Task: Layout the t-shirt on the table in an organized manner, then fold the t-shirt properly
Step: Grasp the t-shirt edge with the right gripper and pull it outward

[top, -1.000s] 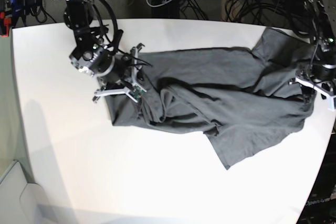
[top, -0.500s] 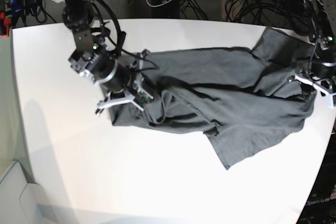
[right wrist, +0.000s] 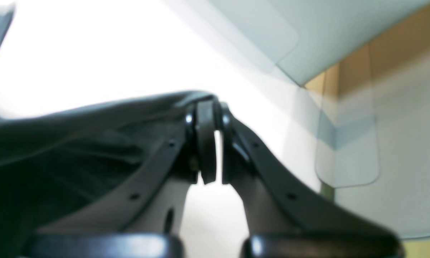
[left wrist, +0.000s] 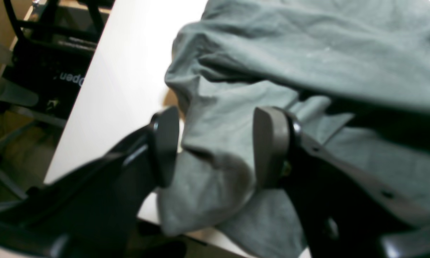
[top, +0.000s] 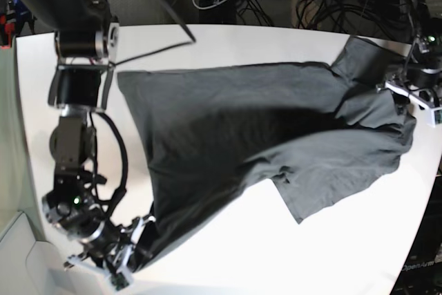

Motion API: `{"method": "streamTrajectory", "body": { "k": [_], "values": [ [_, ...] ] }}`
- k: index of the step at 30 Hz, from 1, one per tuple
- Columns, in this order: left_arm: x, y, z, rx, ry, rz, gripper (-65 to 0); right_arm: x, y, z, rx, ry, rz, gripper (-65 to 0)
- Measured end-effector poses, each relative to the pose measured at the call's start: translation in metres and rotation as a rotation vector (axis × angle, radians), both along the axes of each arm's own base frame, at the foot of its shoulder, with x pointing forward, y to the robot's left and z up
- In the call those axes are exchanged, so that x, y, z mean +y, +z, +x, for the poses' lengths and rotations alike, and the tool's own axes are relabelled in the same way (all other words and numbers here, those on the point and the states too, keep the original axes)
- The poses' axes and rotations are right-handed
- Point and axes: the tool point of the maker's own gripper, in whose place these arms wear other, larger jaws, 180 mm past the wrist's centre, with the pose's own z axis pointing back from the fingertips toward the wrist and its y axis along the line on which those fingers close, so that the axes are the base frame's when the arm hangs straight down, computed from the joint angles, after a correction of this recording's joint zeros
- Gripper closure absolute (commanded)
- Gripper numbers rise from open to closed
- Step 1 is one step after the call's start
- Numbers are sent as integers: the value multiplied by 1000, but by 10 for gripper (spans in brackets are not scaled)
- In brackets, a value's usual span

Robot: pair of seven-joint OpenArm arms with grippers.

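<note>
shirt: While stretched across the surface, the dark charcoal-grey cotton t-shirt [top: 276,129] runs from the near left edge to the far right corner
right gripper [top: 128,257]: pinched tight on its hem
left gripper [left wrist: 215,147]: fingers apart, straddling a fold
table: big white smooth tabletop [top: 228,253]

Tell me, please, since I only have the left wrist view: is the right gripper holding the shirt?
Observer: Yes. In its wrist view the right gripper is shut on an edge of the shirt.
Operator: Where is that gripper on the table?
Observer: In the base view it is at the near left corner of the table, with the shirt stretched up to it.
Operator: Does the shirt lie flat in between?
Observer: No. A deep fold crosses its middle, and a flap points toward the near edge.
</note>
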Motion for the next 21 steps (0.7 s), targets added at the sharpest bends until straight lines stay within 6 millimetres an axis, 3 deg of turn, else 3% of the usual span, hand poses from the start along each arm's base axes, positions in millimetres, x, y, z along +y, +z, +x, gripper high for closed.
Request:
{"method": "streamTrajectory", "body": {
  "k": [4,8,11,16,21],
  "values": [
    [20,3,-15,10,54,29,-327,-20,9,32,-9,-38,94,-8],
    [24,5,-17,1,69,26,-327,-8,-27,45,63,-6,169,-58],
    [32,5,-27,13,88,30,-327,10,-58,41,139,25,185,-135],
    [36,7,-29,7,99,38,-328,25,-82,33,191,60,174,-259],
    [49,16,-29,-17,141,51,-329,13,-115,-14,223,30,108,-322]
  ]
}}
